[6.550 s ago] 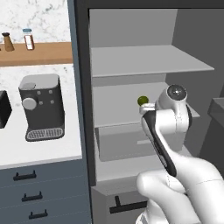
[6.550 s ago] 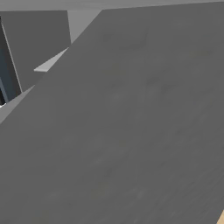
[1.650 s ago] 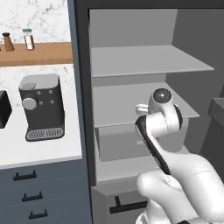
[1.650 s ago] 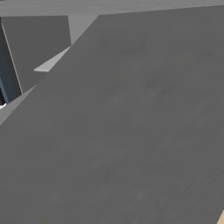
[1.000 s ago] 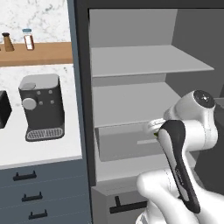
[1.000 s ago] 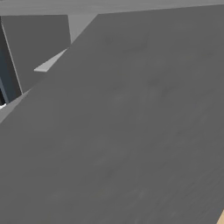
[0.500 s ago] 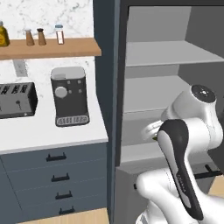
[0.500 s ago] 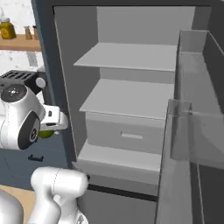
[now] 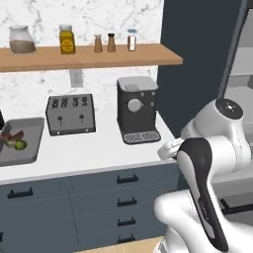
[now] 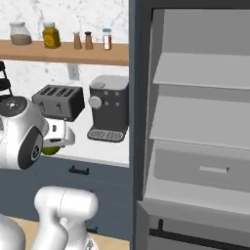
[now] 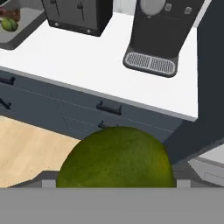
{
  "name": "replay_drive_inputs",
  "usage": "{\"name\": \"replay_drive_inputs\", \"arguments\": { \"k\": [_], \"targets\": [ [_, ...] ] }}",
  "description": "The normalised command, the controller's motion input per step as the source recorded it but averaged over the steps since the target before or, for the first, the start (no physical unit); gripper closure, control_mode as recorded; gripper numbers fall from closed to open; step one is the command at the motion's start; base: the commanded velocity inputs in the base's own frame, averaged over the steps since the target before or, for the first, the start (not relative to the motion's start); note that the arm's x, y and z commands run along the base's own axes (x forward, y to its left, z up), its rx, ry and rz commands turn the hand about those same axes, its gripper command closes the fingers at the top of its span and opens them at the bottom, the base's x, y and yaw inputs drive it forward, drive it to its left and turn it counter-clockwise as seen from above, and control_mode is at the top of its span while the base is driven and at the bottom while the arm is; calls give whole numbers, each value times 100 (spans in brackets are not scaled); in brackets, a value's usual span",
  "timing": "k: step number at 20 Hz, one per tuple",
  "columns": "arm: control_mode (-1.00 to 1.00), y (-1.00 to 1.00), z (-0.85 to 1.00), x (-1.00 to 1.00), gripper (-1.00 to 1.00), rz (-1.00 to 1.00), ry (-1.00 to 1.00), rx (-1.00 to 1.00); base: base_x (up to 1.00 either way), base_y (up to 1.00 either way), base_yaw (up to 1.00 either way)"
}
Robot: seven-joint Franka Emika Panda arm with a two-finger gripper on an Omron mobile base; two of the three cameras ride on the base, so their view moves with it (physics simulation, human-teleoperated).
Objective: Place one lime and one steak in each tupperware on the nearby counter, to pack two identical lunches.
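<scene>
A yellow-green lime (image 11: 114,158) fills the bottom of the hand view, and my gripper (image 10: 53,145) is shut on it. The same lime (image 10: 48,151) shows under my white hand, in front of the counter's (image 9: 99,150) edge. At the far left of the counter lies a grey tupperware (image 9: 30,157). It holds another lime (image 9: 20,145) and a red-brown steak (image 9: 12,135). The hand view has that tupperware (image 11: 22,33) at its top left, with its lime (image 11: 8,24) inside.
A dark toaster (image 9: 70,113) and a coffee machine (image 9: 137,109) stand on the counter. A wooden shelf (image 9: 89,55) with jars hangs above. Blue-grey drawers (image 9: 123,190) sit below. To the right is an open tall cabinet (image 10: 195,122) with shelves and a drawer.
Both base views have swung left, from the open cabinet to the counter: the base has moved. The arm came along, still holding the lime.
</scene>
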Motion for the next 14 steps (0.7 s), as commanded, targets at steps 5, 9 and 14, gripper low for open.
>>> {"name": "replay_drive_inputs", "arguments": {
  "k": [5,9,14],
  "targets": [
    [100,0,0,0,100,0,0,0,73,100,0],
    [100,0,0,0,100,0,0,0,26,100,0],
    [100,0,0,0,100,0,0,0,3,100,0]
  ]
}}
